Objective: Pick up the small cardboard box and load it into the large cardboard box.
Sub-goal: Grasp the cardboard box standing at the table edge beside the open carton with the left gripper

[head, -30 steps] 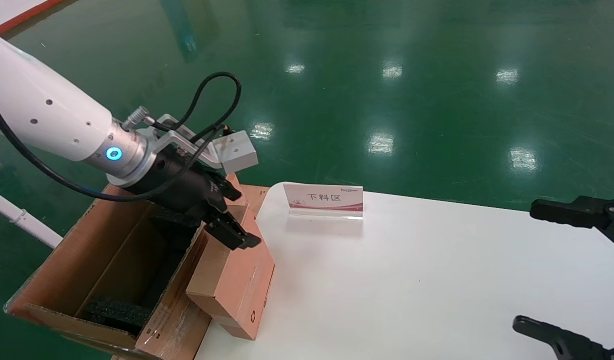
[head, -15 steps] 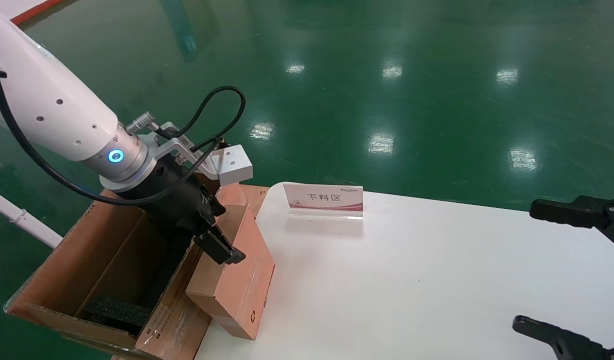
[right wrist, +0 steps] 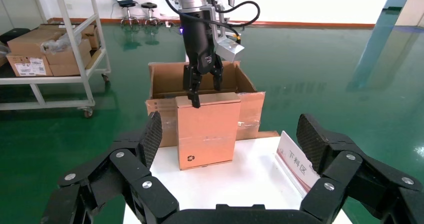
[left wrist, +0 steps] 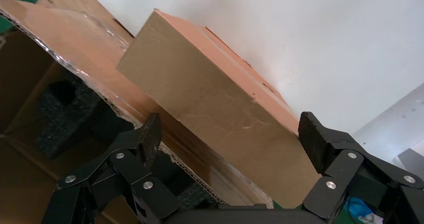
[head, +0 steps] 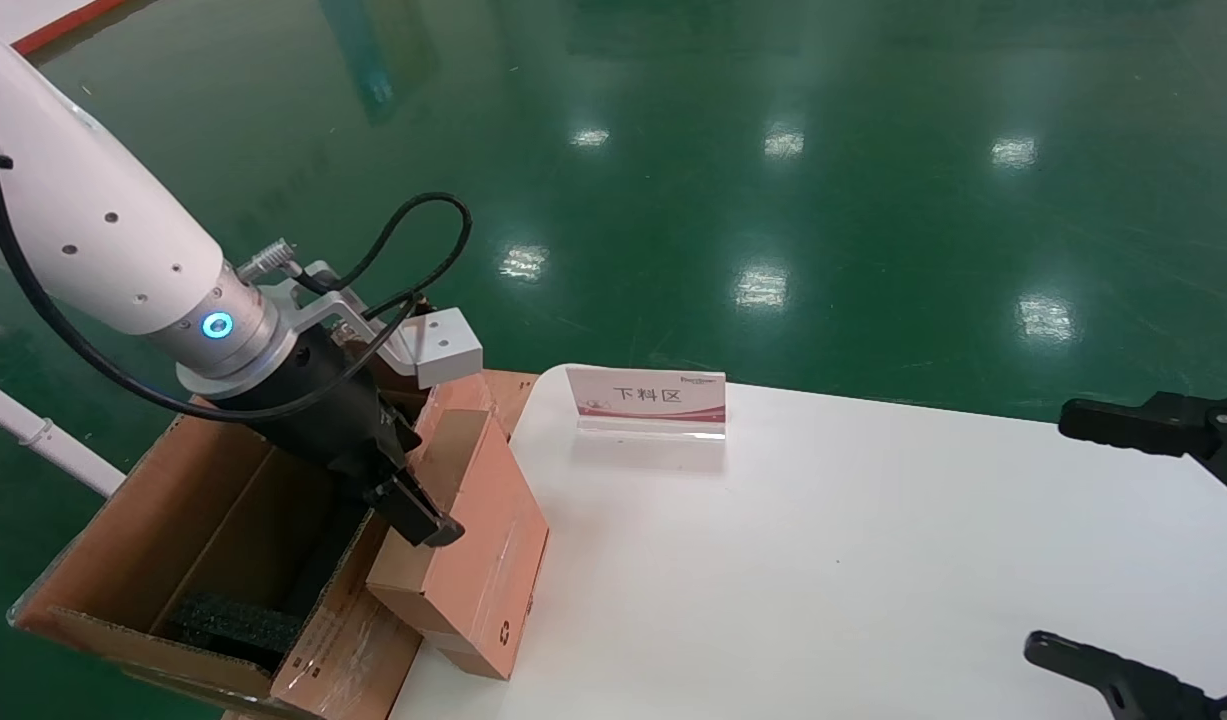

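Observation:
The small cardboard box (head: 483, 540) stands on end at the white table's left edge and leans on a flap of the large cardboard box (head: 343, 630). A recycling mark shows low on its face (right wrist: 207, 129). My left gripper (head: 413, 500) hangs open over its top face (left wrist: 210, 94), one finger (left wrist: 147, 139) on the flap side and the other finger (left wrist: 315, 139) past the orange face and touching it. Black foam (head: 233, 620) lies inside the large box. My right gripper (head: 1083, 540) is parked open at the table's right.
A pink-and-white sign placard (head: 645, 397) stands at the far edge of the white table (head: 823, 560). The large box sits off the table's left side above green floor. A metal rack with cartons (right wrist: 50, 49) stands far behind.
My left gripper has slid left and lower along the small box's top. The small box has tipped slightly toward the large box. The right arm has not moved.

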You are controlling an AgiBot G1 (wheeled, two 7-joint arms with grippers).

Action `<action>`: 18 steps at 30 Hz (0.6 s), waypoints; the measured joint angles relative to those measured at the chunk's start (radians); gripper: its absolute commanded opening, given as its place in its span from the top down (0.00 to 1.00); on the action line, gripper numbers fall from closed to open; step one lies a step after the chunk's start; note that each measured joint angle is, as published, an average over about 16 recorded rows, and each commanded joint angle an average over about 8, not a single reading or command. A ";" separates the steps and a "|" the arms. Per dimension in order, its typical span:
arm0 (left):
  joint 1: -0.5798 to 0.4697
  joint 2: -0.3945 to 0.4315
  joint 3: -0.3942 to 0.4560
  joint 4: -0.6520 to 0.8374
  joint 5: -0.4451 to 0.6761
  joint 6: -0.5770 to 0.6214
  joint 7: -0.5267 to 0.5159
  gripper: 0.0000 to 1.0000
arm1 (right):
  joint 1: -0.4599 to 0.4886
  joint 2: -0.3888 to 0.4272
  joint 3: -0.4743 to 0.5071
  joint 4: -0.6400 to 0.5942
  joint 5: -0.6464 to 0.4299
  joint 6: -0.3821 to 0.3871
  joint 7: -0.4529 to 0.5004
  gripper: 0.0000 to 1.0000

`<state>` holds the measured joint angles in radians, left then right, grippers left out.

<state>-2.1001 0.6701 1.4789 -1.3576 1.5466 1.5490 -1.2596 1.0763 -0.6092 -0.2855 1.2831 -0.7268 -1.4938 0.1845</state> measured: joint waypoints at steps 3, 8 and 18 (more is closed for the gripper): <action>-0.003 -0.002 0.020 0.000 -0.009 -0.005 -0.004 0.00 | 0.000 0.000 0.000 0.000 0.000 0.000 0.000 0.00; -0.003 -0.003 0.048 0.000 -0.021 -0.013 -0.007 0.00 | 0.000 0.000 -0.001 0.000 0.000 0.000 0.000 0.00; 0.004 -0.009 0.084 0.000 -0.041 -0.030 -0.007 0.00 | 0.000 0.000 -0.001 0.000 0.001 0.001 -0.001 0.00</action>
<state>-2.0960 0.6613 1.5624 -1.3580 1.5060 1.5185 -1.2662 1.0765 -0.6087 -0.2865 1.2830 -0.7260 -1.4932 0.1838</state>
